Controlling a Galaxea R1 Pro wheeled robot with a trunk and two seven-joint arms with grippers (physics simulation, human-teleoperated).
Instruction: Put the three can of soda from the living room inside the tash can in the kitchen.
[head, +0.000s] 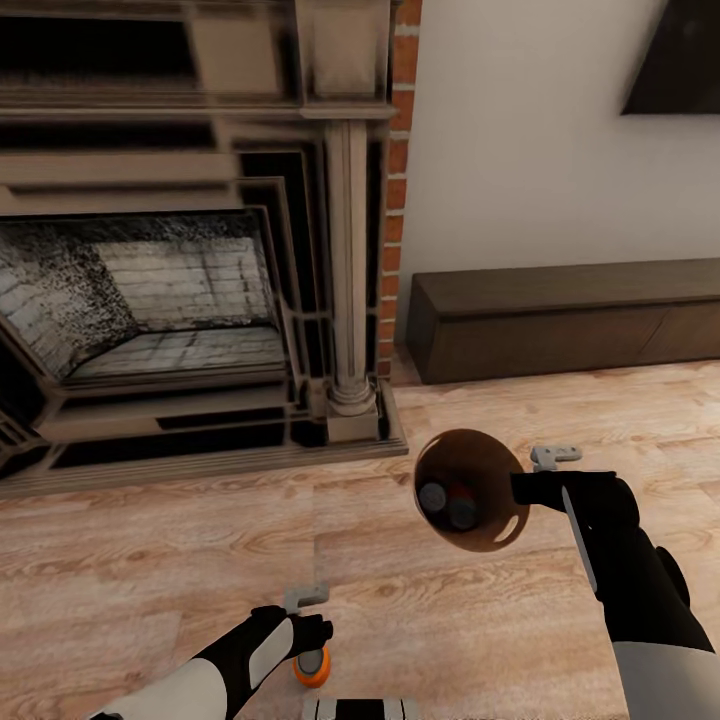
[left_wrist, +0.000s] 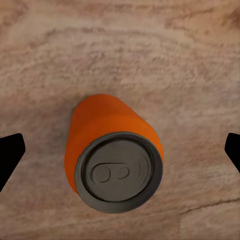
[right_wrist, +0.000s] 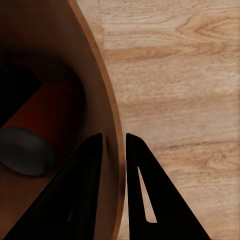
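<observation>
- Two soda cans (head: 447, 500) lie inside the trash can (head: 497, 530), their grey tops showing against its orange-brown inner wall.
- The right gripper (right_wrist: 114, 145) is pinched on the trash can's rim, one finger inside the wall and one outside, holding the bin above the wood floor (head: 150, 570) near the right side of the head view.
- From the right wrist, one grey can top (right_wrist: 25, 150) and an orange side show deep in the bin.
- A third soda can (left_wrist: 112, 155) stands upright on the floor, directly beneath the left gripper (head: 315, 640).
- The left gripper's jaws are spread wide, one dark fingertip (left_wrist: 10, 155) at each side of the can, neither touching it.
- Beyond the arms stand a fireplace (head: 170, 300) with a brick edge (head: 400, 150) and a low dark cabinet (head: 560, 315) along the white wall.
</observation>
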